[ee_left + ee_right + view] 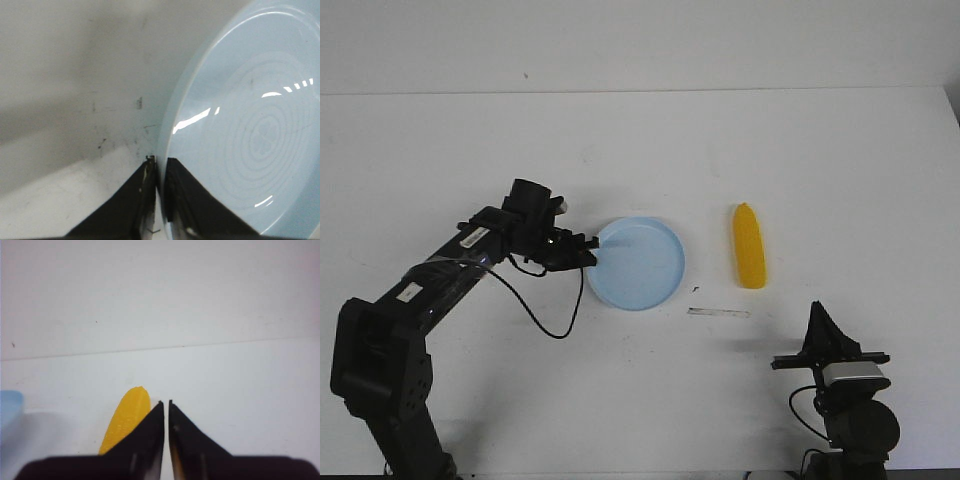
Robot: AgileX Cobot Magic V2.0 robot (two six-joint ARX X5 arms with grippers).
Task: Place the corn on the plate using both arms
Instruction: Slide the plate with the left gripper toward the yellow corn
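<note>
The pale blue plate [645, 270] lies near the table's middle. My left gripper [590, 252] is at its left rim. In the left wrist view the plate [250, 130] fills the right part of the picture, and the left gripper [160, 161] is shut on its rim, which runs between the two black fingers. The yellow corn [750, 246] lies on the table to the right of the plate, tapered end pointing away. My right gripper [817, 312] hangs shut and empty, nearer than the corn. In the right wrist view the corn [129, 415] shows just beyond the shut right gripper [166, 402].
A thin pale strip [718, 312] and a small dark speck [694, 289] lie on the white table between plate and right arm. A loose black cable [545, 322] loops down from the left arm. The table's far edge [640, 92] meets a white wall.
</note>
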